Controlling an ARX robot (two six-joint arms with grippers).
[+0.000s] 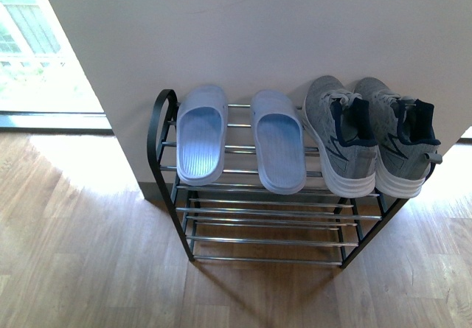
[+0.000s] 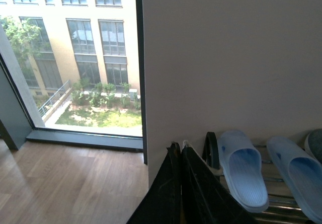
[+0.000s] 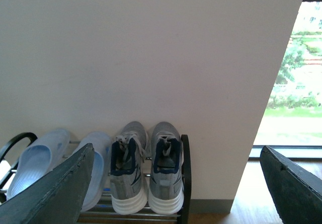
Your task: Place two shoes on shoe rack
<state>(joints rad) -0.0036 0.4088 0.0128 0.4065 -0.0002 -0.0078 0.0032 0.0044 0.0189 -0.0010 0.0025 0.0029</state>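
Both pairs were on the top tier of the shoe rack (image 1: 169, 188), which stood against the wall. The two blue slides (image 1: 200, 135) (image 1: 278, 142) lay side by side toward the left end, toes to the wall; the two grey sneakers (image 1: 337, 136) (image 1: 402, 138) sat touching each other at the right end, heels outward. Lower tiers were bare rods. Nothing was left on the wooden floor (image 1: 88, 254) in the front view. Judged: placing looked finished, with no shoe waiting.

Neither arm showed in the front view. The right claw (image 3: 173, 183) was spread wide and held nothing; the sneakers lay ahead of it, side by side, framed between its fingers. The left claw (image 2: 178, 183) had its fingers pressed close together, pinching nothing; the nearest slide (image 2: 243, 169) lay just beside the fingertips, not touching.
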